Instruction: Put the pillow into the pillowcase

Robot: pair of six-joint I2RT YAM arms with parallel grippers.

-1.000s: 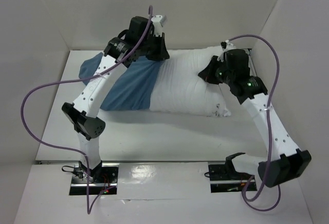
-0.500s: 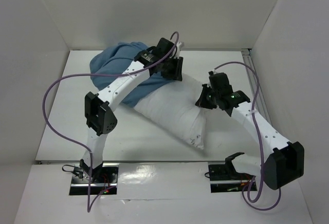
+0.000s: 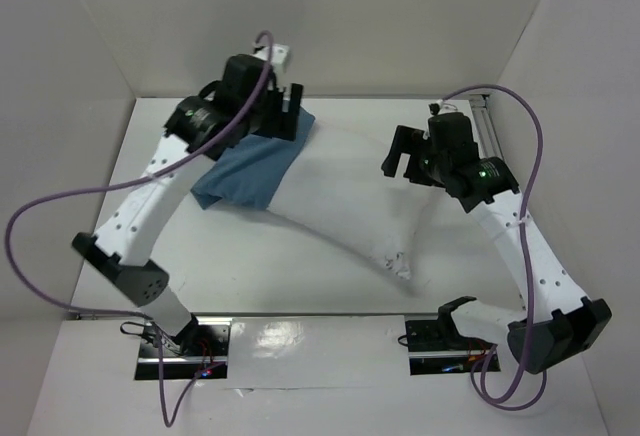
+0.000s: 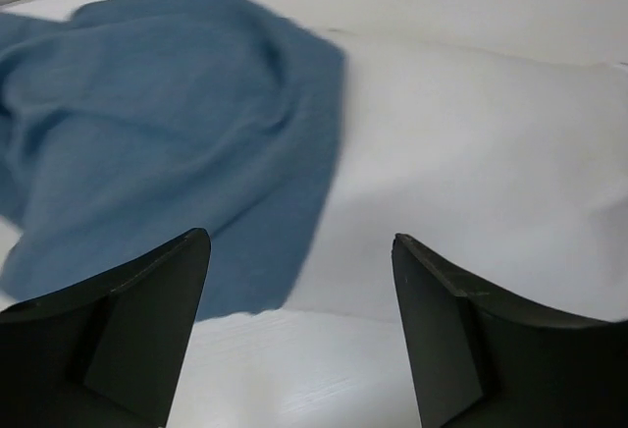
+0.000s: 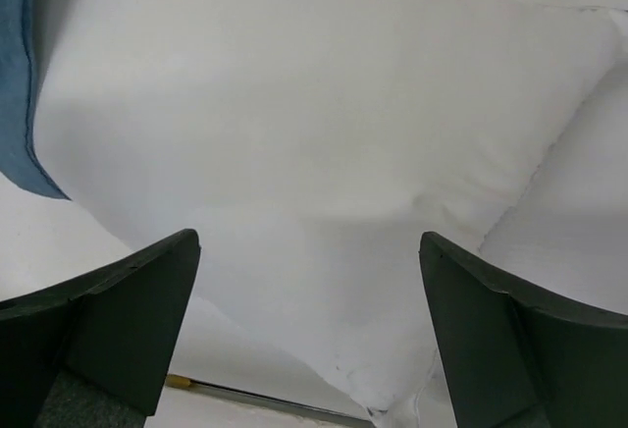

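The white pillow (image 3: 350,196) lies slantwise on the table, from the back left toward the front right. The blue pillowcase (image 3: 250,171) is draped over its back-left end; how far the pillow reaches inside is hidden. My left gripper (image 3: 285,121) hovers open over the pillowcase's back edge with nothing between its fingers. In the left wrist view the pillowcase (image 4: 167,104) sits left of the pillow (image 4: 471,133), beyond the open gripper (image 4: 299,241). My right gripper (image 3: 398,156) is open just above the pillow's right side. Its wrist view has the pillow (image 5: 324,133) beyond the open gripper (image 5: 309,241) and the pillowcase (image 5: 15,75) at the left edge.
White walls close in the table (image 3: 300,276) at the back and both sides. A metal rail (image 3: 490,121) runs along the back-right corner. Purple cables (image 3: 60,206) loop beside each arm. The arm bases stand at the near edge.
Both grippers have opened and let go. The left arm swung back toward the far left, the right gripper ended a little lower, and the pillow and pillowcase settled flatter on the table.
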